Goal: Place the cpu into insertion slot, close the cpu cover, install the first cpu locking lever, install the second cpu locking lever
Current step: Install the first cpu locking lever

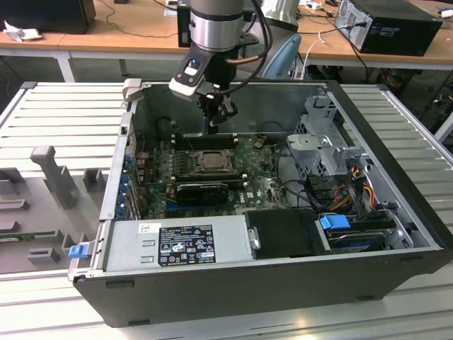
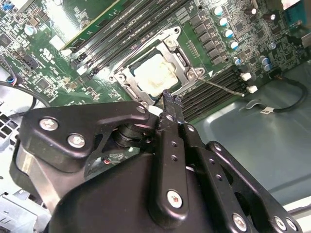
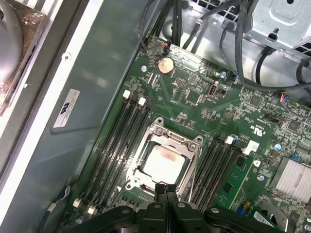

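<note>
My gripper (image 3: pixel 166 190) is closed, its two fingertips (image 2: pixel 168 99) pressed together with nothing between them. It hangs inside the open computer case (image 1: pixel 283 280), tips pointed down at the green board (image 3: pixel 194 97).

The case lies on its side on a ribbed metal table (image 1: pixel 56 113). It holds the board, a grey power supply (image 1: pixel 177 241) along the near wall, a metal drive cage (image 1: pixel 322 131) toward the exterior view's right, and loose cables. On the board, the insertion slot (image 3: pixel 142 158) holds the cpu (image 3: pixel 164 162), seated flat with its pale metal top up. The cpu cover (image 3: pixel 167 137) lies down over it, framing the chip in its window. Long black memory slots (image 3: pixel 116 145) flank the socket on both sides. In the second wrist view a thin silver locking lever (image 2: pixel 223 87) sticks out from one corner of the socket across the memory slots; I cannot tell whether it is latched.

In both wrist views the cpu sits just ahead of my fingertips, which are near the cover's edge. In the exterior view my gripper hovers over the memory slots on the socket's far side.

My arm (image 1: pixel 216 28) comes down over the case's far wall, gripper pointing almost straight down.
</note>
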